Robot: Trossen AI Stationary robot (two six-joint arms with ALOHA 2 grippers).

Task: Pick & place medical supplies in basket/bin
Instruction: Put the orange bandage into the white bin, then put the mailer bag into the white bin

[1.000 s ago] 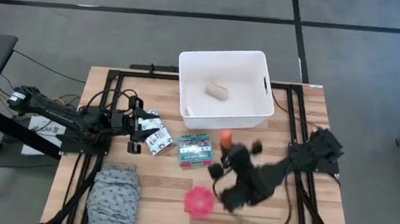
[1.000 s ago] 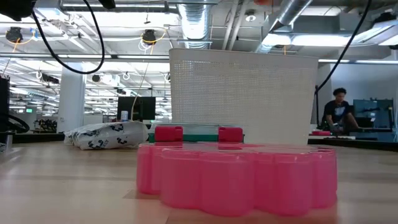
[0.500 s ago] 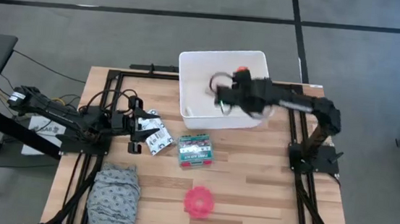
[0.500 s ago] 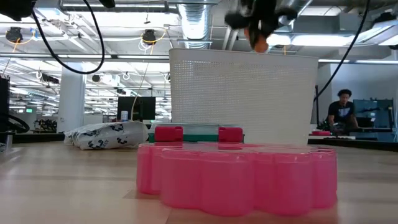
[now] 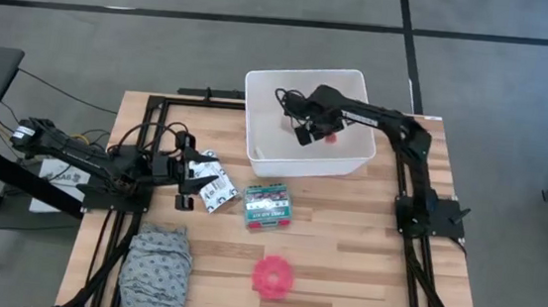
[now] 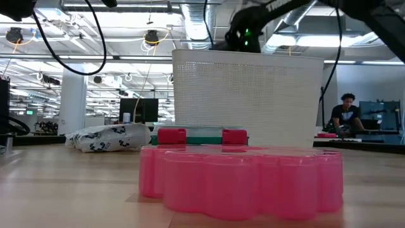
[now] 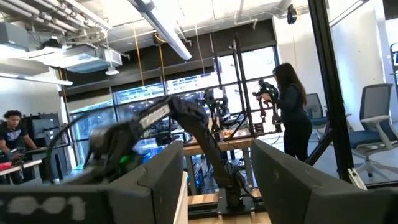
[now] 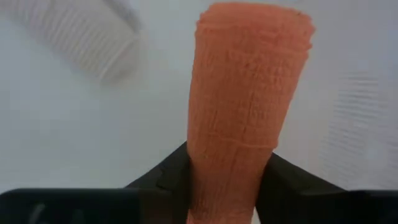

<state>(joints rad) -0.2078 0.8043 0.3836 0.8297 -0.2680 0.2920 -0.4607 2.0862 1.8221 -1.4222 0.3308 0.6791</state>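
orange tube [image 8: 249,112] sits pinched between the right gripper [image 5: 318,130] fingers, inside the white bin [image 5: 260,83] at upper centre. risk: letting go from height could bounce it out. left gripper [image 5: 188,174] rests at left by the white packet [image 5: 214,183]; grip unclear.

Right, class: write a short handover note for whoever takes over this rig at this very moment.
Right gripper: inside the white tub, shut on the orange tube, not yet released.
Left gripper: at the table's left, over the white packet.
Done: beige roll lies in the tub.
Left: drop the orange tube, then bin the white packet, the green-and-red box and the pink disc. The grey cloth bundle stays.
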